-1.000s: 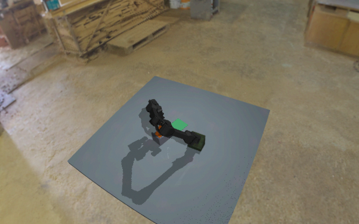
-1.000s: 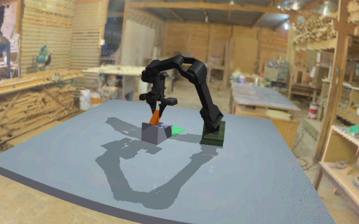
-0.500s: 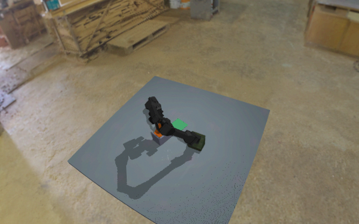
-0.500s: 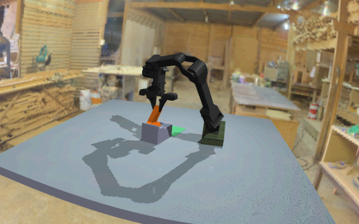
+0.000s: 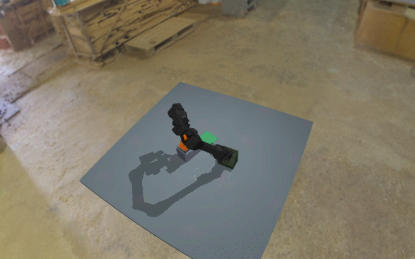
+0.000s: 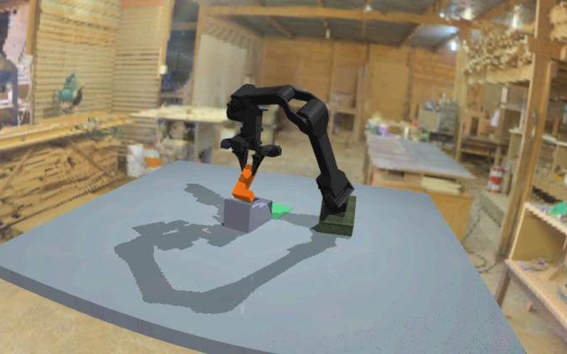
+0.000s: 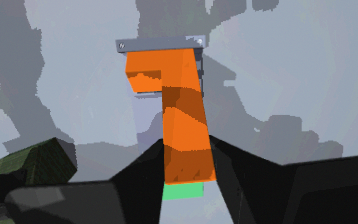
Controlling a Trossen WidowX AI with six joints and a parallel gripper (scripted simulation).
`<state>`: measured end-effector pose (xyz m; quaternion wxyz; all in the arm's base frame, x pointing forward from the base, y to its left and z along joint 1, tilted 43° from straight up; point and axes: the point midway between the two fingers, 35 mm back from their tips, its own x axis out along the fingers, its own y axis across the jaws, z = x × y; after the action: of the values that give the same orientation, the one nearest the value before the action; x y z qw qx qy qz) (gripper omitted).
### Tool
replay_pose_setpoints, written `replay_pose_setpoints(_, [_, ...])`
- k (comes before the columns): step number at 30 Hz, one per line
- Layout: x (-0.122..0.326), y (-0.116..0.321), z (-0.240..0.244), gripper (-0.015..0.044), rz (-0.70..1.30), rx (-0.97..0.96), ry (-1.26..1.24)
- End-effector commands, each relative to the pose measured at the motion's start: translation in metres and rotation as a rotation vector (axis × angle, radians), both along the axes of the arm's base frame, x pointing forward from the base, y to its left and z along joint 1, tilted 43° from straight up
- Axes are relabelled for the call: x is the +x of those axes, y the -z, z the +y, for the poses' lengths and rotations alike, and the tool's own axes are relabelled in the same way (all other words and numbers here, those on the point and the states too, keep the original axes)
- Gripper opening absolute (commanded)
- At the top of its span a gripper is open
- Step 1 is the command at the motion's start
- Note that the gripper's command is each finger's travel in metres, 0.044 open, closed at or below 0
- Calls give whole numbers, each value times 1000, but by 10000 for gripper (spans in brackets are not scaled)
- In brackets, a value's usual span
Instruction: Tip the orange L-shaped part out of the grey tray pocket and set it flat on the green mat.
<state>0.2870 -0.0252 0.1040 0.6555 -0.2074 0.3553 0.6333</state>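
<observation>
The orange L-shaped part is steeply tilted, its straight end up and its L-shaped end down. My gripper is shut on the raised straight end, with one finger on each side. The L-shaped end is at or just above the top of the grey tray; whether it touches the tray I cannot tell. The pocket is mostly hidden behind the part. The green mat lies flat beside the tray, with nothing on it.
The arm's dark green base block stands on the table, to the right of the tray and mat in the top and exterior views. The arm arches over from it. The arm's shadow falls across the table and tray.
</observation>
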Motion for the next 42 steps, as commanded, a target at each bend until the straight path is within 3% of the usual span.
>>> replay_pose_setpoints(1, [1,-2,-3,0,-2,-5,-3])
replay_pose_setpoints(42, [-48,106,-121,0,-2,-14,-3])
